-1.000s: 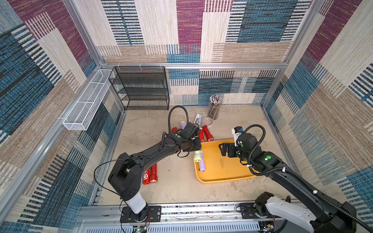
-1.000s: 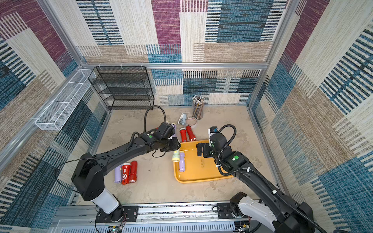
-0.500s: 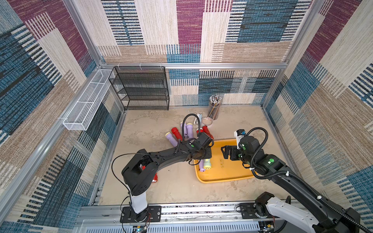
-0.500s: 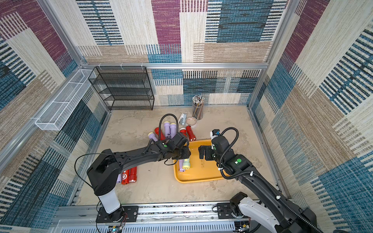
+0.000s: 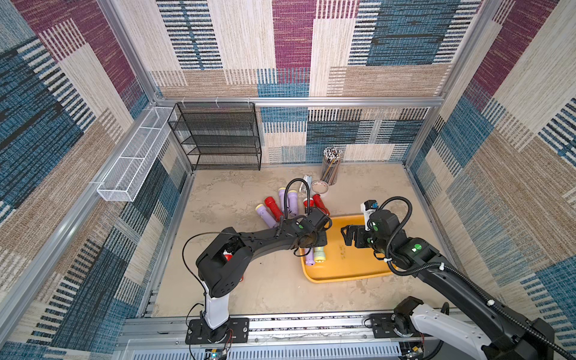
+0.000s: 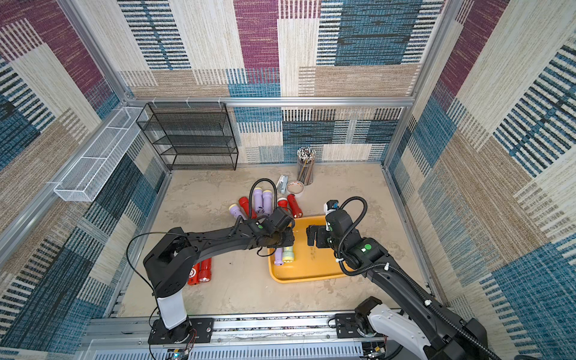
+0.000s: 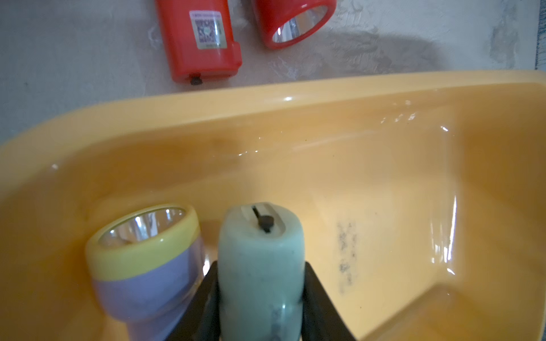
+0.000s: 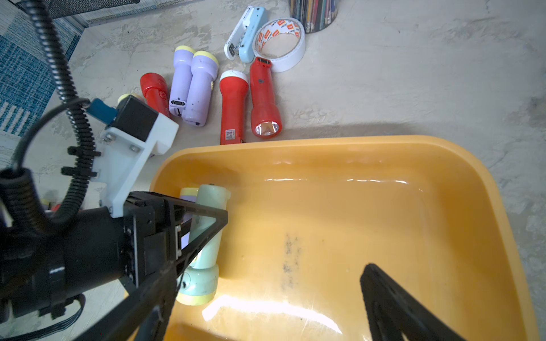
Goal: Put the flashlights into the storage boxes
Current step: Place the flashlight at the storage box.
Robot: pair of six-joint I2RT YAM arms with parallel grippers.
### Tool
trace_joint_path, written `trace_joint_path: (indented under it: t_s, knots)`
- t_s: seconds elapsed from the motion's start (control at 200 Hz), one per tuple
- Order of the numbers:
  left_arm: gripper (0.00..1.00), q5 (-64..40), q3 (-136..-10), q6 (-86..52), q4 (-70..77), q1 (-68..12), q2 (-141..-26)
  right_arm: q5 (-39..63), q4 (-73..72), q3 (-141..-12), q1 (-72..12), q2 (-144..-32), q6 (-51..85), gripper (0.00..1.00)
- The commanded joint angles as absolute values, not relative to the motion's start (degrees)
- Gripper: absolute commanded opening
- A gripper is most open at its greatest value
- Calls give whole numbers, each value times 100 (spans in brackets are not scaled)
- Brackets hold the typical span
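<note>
My left gripper (image 7: pixel 261 295) is shut on a pale green flashlight (image 7: pixel 261 259), held low inside the yellow-orange storage box (image 7: pixel 384 165) at its left end. A lilac flashlight (image 7: pixel 147 265) with a pale yellow head lies right beside it in the box. In both top views the held flashlight (image 5: pixel 319 255) (image 6: pixel 288 254) points its yellow head toward the front rim. My right gripper (image 8: pixel 266 283) hangs open and empty over the middle of the box (image 8: pixel 369 212). Several red and lilac flashlights (image 5: pixel 291 202) lie on the table just behind the box; two red ones (image 6: pixel 199 271) lie by the left arm's base.
A pencil cup (image 5: pixel 331 165), a tape roll (image 5: pixel 319 187) and a pale blue stapler (image 8: pixel 245 32) stand behind the loose flashlights. A black mesh rack (image 5: pixel 218 137) is at the back left. A white wire basket (image 5: pixel 134 162) hangs on the left wall.
The left arm has swung right and come down into the box with the pale green flashlight, settling beside the lilac one. The right gripper has shifted slightly and stayed open.
</note>
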State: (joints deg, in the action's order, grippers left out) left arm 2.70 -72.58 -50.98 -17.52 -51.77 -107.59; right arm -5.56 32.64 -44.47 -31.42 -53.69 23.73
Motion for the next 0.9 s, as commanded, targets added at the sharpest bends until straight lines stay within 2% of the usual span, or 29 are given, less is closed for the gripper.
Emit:
trace_joint_path:
  t_s: [0.0, 0.591, 0.751, 0.891]
  knots:
    - [26, 365, -7338, -5167, -1765, -5177, -10780, -571, 3189, -4459, -3142, -5327, 2369, 100]
    - [44, 342, -7345, -5087, -1891, -5177, -10690, -390, 3199, -4478, -3138, -5205, 2345, 100]
    - [59, 281, -7459, -4959, -1966, -5177, -10650, -382, 3217, -4487, -3138, -5116, 2350, 100]
    - [65, 370, -7413, -4846, -2029, -5180, -10451, -386, 3232, -4499, -3138, -5063, 2366, 100]
